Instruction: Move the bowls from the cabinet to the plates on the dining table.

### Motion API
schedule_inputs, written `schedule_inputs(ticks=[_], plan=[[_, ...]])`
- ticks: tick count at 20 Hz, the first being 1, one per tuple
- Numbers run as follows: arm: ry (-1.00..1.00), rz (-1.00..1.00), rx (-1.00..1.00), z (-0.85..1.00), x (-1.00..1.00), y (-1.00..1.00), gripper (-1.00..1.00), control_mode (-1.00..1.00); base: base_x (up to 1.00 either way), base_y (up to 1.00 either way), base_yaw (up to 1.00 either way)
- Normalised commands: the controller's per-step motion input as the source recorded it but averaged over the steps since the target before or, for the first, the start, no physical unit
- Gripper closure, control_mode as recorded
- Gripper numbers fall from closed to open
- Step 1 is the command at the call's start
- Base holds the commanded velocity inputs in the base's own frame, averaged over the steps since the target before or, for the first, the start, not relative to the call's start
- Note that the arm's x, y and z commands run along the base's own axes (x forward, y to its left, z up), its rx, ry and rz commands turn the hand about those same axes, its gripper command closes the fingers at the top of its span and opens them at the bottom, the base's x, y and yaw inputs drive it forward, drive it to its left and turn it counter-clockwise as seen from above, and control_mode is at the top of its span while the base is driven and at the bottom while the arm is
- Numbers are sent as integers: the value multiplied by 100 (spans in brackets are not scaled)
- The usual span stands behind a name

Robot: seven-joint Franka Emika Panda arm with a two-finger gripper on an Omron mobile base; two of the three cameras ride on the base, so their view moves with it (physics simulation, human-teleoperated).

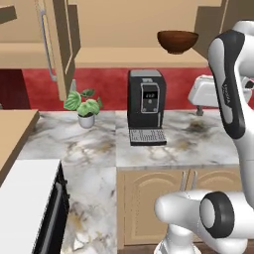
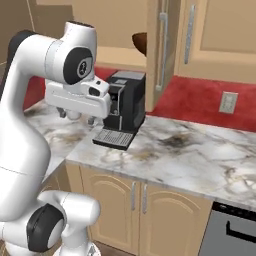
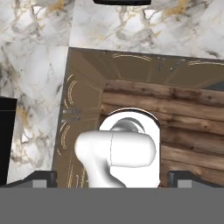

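Marble table (image 1: 163, 149) runs across the scene, tan arched-panel cabinets (image 2: 130, 200) below it, red wall behind. Upper cabinet (image 1: 124, 57) above stands with its doors swung open, long silver bar handle (image 1: 47, 44) on the left door; in the right base view the open door (image 2: 162, 50) shows edge-on with its handle.

Arm (image 2: 30, 100): white, folded up high. Base and shoulder sit low in front of the table, the upper link rises steeply, elbow near the top, and the forearm bends back down and forward. The hand block (image 2: 80, 100) is level over the floor and the robot's own base, short of the table, in front of the coffee machine, looking straight down. Hand view confirms: it looks down on marble, cabinet fronts, wood plank floor (image 3: 192, 131) and the robot's own base.

Claw (image 3: 111, 180): finger tips (image 3: 41, 179) stand far apart at the two bottom corners of the hand view, nothing between them, holding nothing.

Black coffee machine (image 1: 145, 106) stands on the table against the wall, under the open cabinet. The robot's own white hand shows to its right in the left base view, partly behind the arm. Small potted plant (image 1: 85, 106) in a white pot is to the machine's left.

Dark brown bowl (image 1: 177, 40) sits upright on the cabinet's shelf, right part, above and to the right of the coffee machine, well apart from the claw. In the right base view only its edge (image 2: 140, 44) peeks out beside the open door.
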Motion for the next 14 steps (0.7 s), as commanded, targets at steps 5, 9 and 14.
schedule_inputs(ticks=[5, 9, 14], plan=[[0, 0, 0, 0, 0, 0, -100, 100, 49, 17, 4], [0, 0, 0, 0, 0, 0, -100, 100, 64, 13, 2], [0, 0, 0, 0, 0, 0, -100, 100, 74, 13, 1]])
